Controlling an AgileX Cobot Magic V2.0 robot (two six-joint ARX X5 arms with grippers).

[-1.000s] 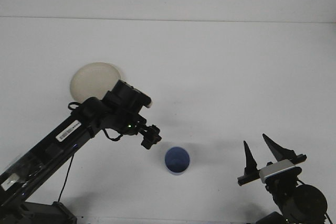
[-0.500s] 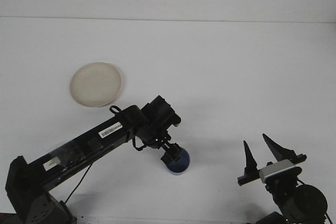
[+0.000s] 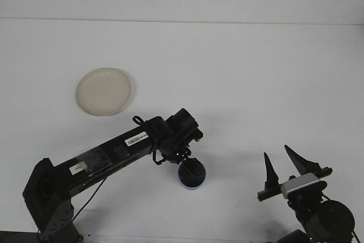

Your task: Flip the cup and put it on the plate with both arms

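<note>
One gripper matters here: the left gripper (image 3: 191, 171) hangs over the blue cup (image 3: 191, 179), its jaws reaching down into the cup, and its wrist is up and left of the cup's mouth. Whether those jaws are spread or already closed on the rim I cannot tell from this angle. The cup stands on the white table (image 3: 256, 83), its long axis vertical, near the front edge. The right gripper (image 3: 283, 162) rests well to the right of the cup, its two fingers spread apart and holding nothing. The left arm is plainly the nearer one. The plate (image 3: 104, 91) lies well apart, to the cup's far left, with nothing on it.
</note>
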